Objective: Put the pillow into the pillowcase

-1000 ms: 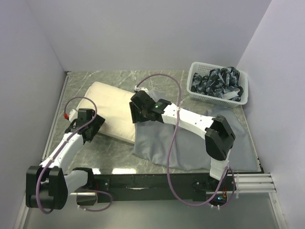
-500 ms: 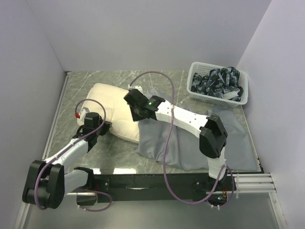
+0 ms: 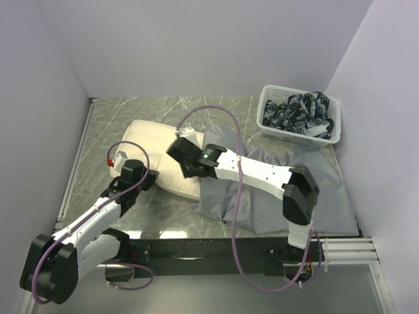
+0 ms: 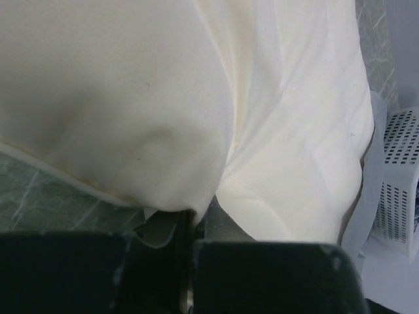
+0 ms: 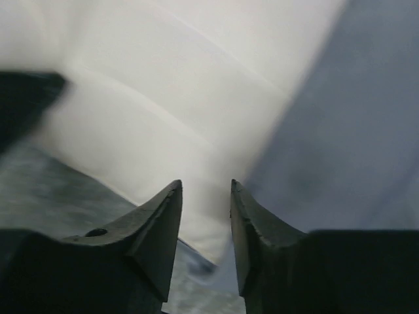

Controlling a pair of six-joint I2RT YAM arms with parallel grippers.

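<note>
The cream pillow [image 3: 152, 145] lies at the table's left centre, its right end against the grey pillowcase [image 3: 281, 190] spread to the right. My left gripper [image 3: 148, 178] is shut on the pillow's near edge; in the left wrist view the gripper [image 4: 190, 219] pinches a fold of the pillow [image 4: 131, 98], with the pillowcase's rim [image 4: 372, 150] at the far right. My right gripper [image 3: 178, 163] hovers over the pillow's right end. In the right wrist view it [image 5: 206, 190] stands open with nothing between its fingers, pillow [image 5: 163, 78] to the left and pillowcase [image 5: 353, 131] to the right.
A white basket [image 3: 298, 136] of dark patterned cloths stands at the back right; it also shows in the left wrist view as a basket [image 4: 400, 190]. Pale walls close in the marble table [image 3: 131, 111] on the left, back and right.
My left gripper shut on the pillow's near edge and pushed it right toward the pillowcase. My right gripper stayed over the pillow's right end, closing and then partly reopening.
</note>
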